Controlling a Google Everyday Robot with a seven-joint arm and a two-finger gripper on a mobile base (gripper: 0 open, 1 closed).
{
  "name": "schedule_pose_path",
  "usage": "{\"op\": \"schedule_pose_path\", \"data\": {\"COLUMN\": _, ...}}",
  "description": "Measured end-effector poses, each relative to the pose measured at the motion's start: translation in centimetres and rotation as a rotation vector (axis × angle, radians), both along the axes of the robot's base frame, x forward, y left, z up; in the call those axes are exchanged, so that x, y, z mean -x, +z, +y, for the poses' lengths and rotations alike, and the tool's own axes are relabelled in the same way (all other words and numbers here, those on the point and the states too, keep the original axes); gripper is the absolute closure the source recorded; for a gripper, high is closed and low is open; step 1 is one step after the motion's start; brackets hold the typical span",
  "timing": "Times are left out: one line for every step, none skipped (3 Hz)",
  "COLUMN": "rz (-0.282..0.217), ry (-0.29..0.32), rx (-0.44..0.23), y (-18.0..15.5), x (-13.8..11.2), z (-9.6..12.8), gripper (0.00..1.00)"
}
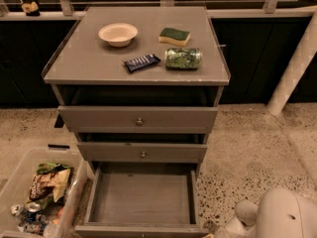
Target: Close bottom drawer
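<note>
The bottom drawer of the grey cabinet is pulled far out toward me. It is a shallow grey box and it looks empty. Its low front panel lies at the bottom edge of the view, and its knob is out of view. My white arm comes in at the bottom right corner. My gripper is at the end of it, low down, right beside the front right corner of the drawer. I cannot tell whether it touches the drawer.
The middle drawer front and top drawer front stand slightly out. On the cabinet top are a bowl, a sponge, a dark snack bar and a green can. A clear bin of snacks stands left. A white post stands right.
</note>
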State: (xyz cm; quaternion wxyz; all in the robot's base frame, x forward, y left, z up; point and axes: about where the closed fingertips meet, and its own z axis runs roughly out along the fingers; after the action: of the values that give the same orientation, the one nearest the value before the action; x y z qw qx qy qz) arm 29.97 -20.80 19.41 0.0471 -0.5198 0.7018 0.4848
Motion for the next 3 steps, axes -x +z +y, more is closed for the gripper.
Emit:
{"op": "schedule_pose_path", "data": {"rz": 0.040, "ry": 0.020, "rx": 0.007, "y": -1.8, "x": -1.4, "z": 0.7, "gripper": 0.00}}
{"op": "schedule_pose_path", "data": {"rz": 0.039, "ry": 0.033, "rx": 0.018, "y": -2.4, "x": -2.5, "z": 1.5, "gripper": 0.00}}
{"op": "schedule_pose_path", "data": {"rz": 0.005, "ry": 0.067, "rx": 0.036, "y": -2.7, "x": -5.1, "z": 4.1, "gripper": 0.00}}
